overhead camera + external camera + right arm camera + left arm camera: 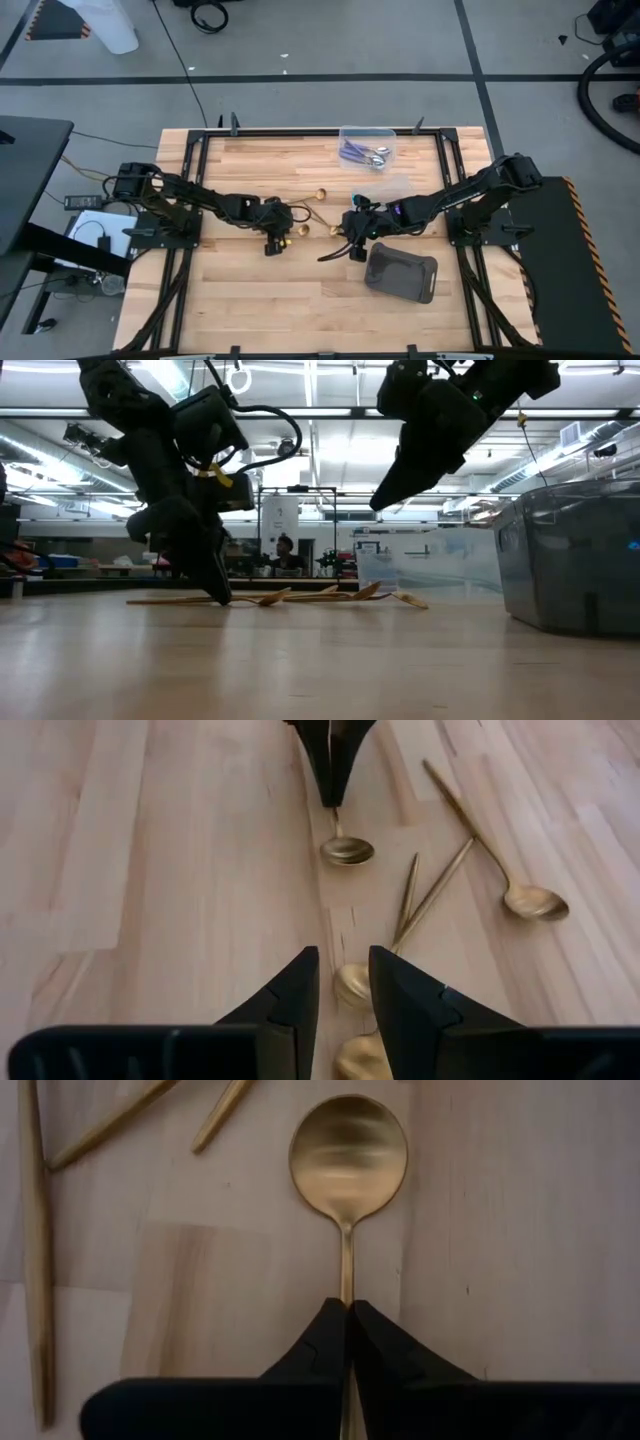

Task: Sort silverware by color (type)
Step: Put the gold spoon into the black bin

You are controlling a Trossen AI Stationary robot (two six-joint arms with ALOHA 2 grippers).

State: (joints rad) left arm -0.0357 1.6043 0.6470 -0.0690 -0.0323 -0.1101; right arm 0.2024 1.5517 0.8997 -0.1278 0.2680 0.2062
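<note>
- left gripper [349, 1320] is pinching the handle of a gold spoon [348, 1155] lying on the table [250, 300], mid-left.
- more gold spoons [525, 895] are lying just right of it.
- right gripper [343, 982] is hovering, fingers slightly spread, holding nothing.
- lilac-handled spoons [362, 153] are sitting in the far clear tub [390, 135].

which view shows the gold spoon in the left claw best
The left wrist view: the spoon fills it, handle pinched in the shut left claw. The right wrist view shows it small, beyond the right claw. The high and low views show it barely, under the arm.
</note>
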